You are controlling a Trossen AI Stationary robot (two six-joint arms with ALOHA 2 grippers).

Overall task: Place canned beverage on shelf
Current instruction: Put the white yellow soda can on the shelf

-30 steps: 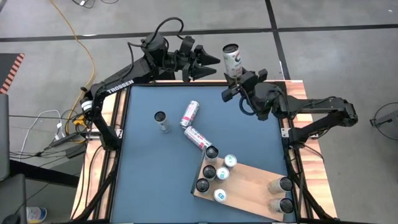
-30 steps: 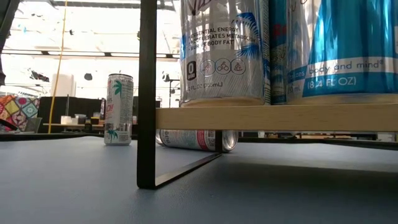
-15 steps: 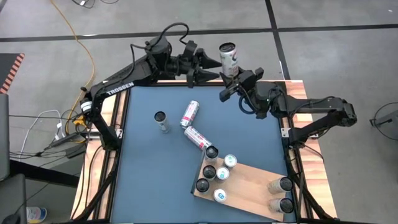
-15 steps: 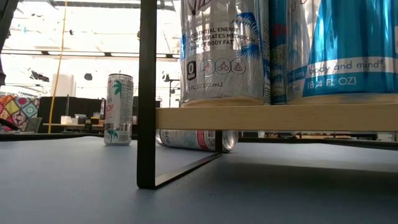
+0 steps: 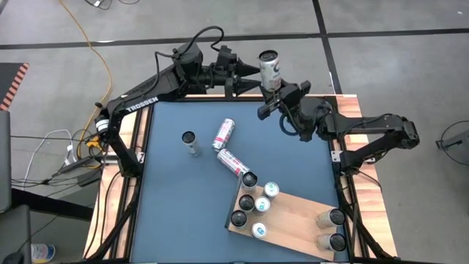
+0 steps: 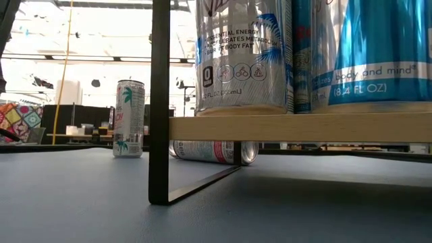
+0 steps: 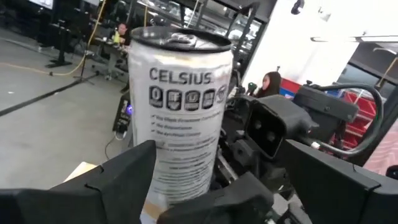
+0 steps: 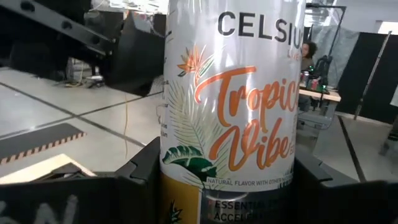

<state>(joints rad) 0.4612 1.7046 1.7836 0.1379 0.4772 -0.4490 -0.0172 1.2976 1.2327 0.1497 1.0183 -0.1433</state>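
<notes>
A white Celsius can (image 5: 271, 68) stands upright in the air just beyond the table's far edge, with my right gripper (image 5: 279, 89) shut on it; the right wrist view shows it large (image 8: 230, 106). My left gripper (image 5: 254, 71) is open at the can's left, level, its tips reaching the can's side; in the left wrist view the can (image 7: 180, 106) stands between its fingers. The shelf (image 5: 297, 218), a light wooden board on a black leg (image 6: 159, 101), stands at the table's near right and carries several cans (image 5: 254, 205). My right gripper pinches the can's lower wall (image 8: 171, 180) between its two fingers (image 8: 140, 177), one on each side. The fingers come level from the table's right side and lie across the can. The can stays upright, top up, lifted clear of the table.
One can (image 5: 190, 141) stands upright on the blue-grey tabletop at mid-left. Two cans (image 5: 223, 133) (image 5: 233, 161) lie on their sides in the middle; one of them (image 6: 209, 151) shows under the shelf board in the low view. People are in the room beyond the table.
My left gripper has rolled at the wrist and swung slightly toward the table's far edge, so its open fingers now point at the can. The can stays upright in my right gripper, nearly where it was.
</notes>
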